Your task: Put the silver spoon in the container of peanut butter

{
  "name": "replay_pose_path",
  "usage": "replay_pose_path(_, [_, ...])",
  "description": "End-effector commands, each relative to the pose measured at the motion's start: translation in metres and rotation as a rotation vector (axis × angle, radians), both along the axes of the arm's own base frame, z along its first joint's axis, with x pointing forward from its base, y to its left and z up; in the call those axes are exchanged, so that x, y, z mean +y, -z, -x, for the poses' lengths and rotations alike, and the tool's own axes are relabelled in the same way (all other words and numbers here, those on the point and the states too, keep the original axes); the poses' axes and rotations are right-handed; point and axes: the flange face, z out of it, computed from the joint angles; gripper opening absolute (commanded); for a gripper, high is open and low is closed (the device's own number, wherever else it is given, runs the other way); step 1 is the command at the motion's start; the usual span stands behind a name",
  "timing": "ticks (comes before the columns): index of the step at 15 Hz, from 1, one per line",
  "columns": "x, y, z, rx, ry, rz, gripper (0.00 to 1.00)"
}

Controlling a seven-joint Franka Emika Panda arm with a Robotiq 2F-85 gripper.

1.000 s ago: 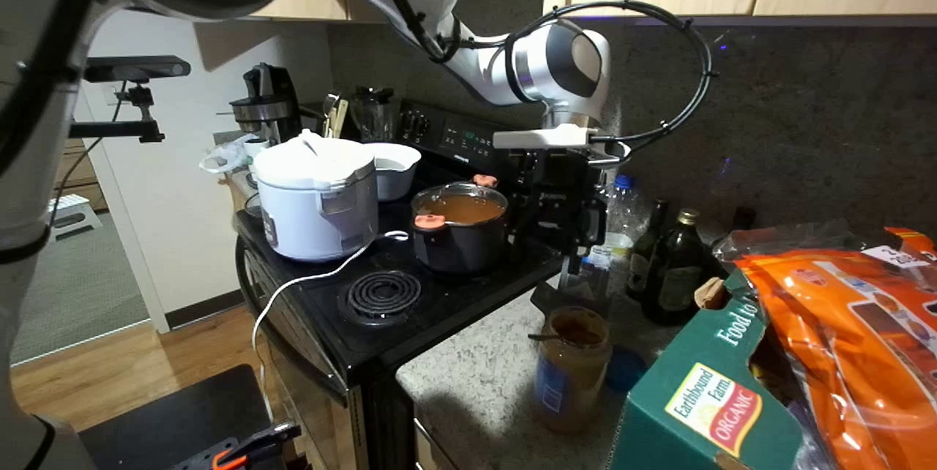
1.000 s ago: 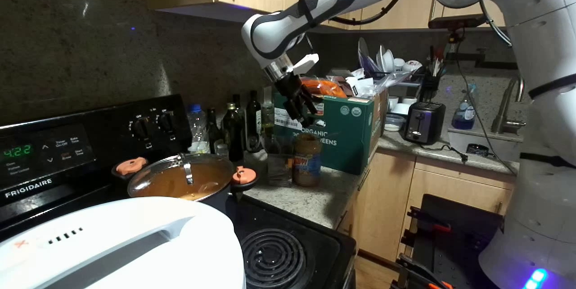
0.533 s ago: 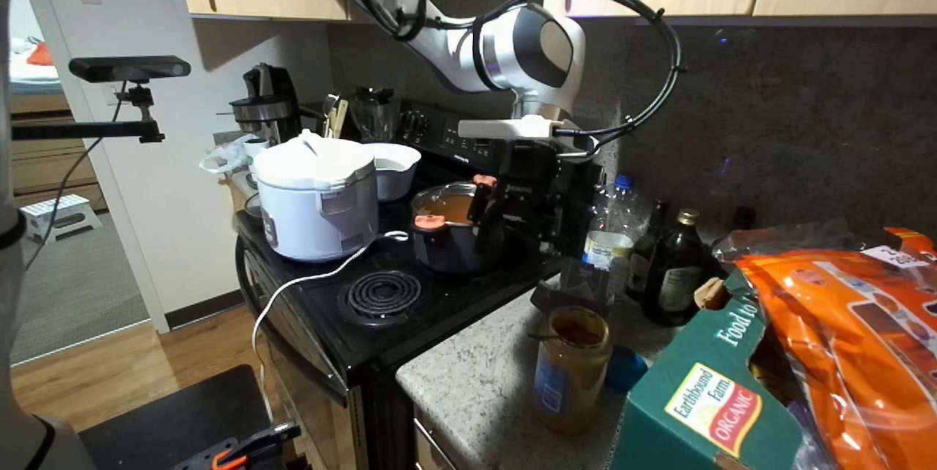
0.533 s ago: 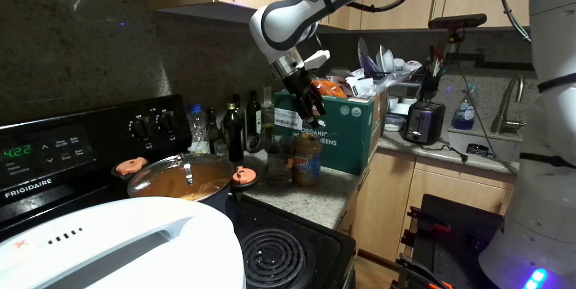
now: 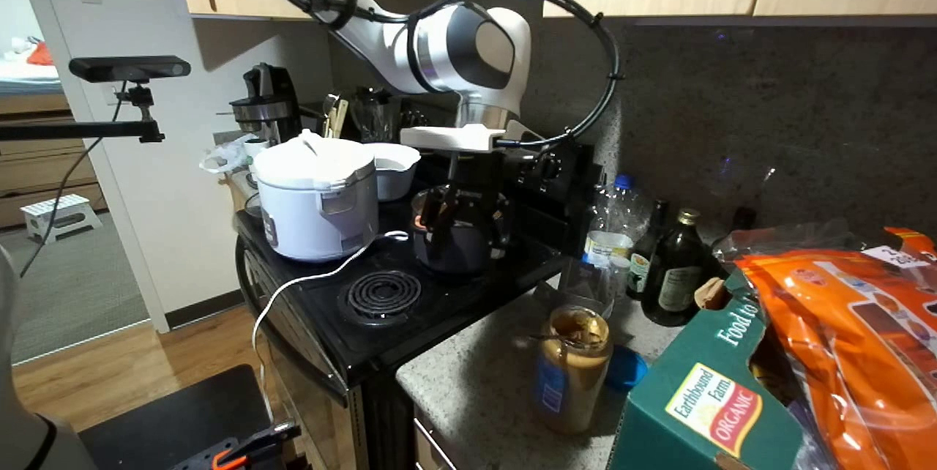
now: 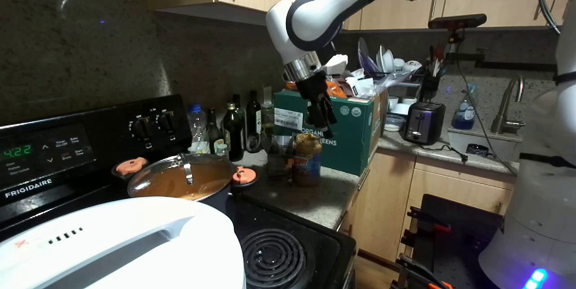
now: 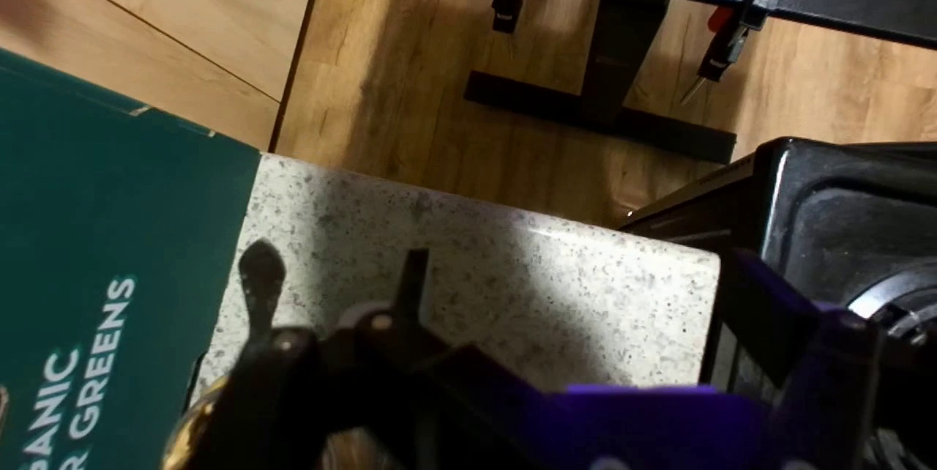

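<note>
The peanut butter jar [image 5: 575, 382] stands open and upright on the counter, with a blue label. It also shows in an exterior view [image 6: 307, 163], and part of it shows at the lower left of the wrist view [image 7: 192, 426]. The spoon's [image 5: 539, 338] handle juts out over the jar's rim toward the counter's front edge; its other end is hidden in the jar. The broad dark handle end also shows in the wrist view [image 7: 261, 272]. My gripper [image 5: 468, 239] is open and empty, its fingers wide apart, above the counter's front area and apart from the jar.
A green carton [image 5: 703, 382] stands beside the jar, with an orange bag [image 5: 842, 309] on it. A blue lid [image 5: 626, 367], a clear plastic container [image 5: 585, 280] and dark bottles [image 5: 675, 280] are close by. A pot [image 5: 454, 247] and a white rice cooker [image 5: 315, 199] stand on the stove.
My gripper has moved away from above the jar and back toward the robot's base, staying open. The jar and spoon stay in place, and the jar is more brightly lit.
</note>
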Motion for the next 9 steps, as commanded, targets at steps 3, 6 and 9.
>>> replay_pose_path(3, [0.024, 0.002, 0.064, -0.102, -0.067, -0.042, 1.00])
replay_pose_path(6, [0.032, 0.005, 0.083, -0.144, -0.101, -0.054, 1.00])
replay_pose_path(9, [0.034, 0.010, 0.074, -0.136, -0.102, -0.042, 1.00])
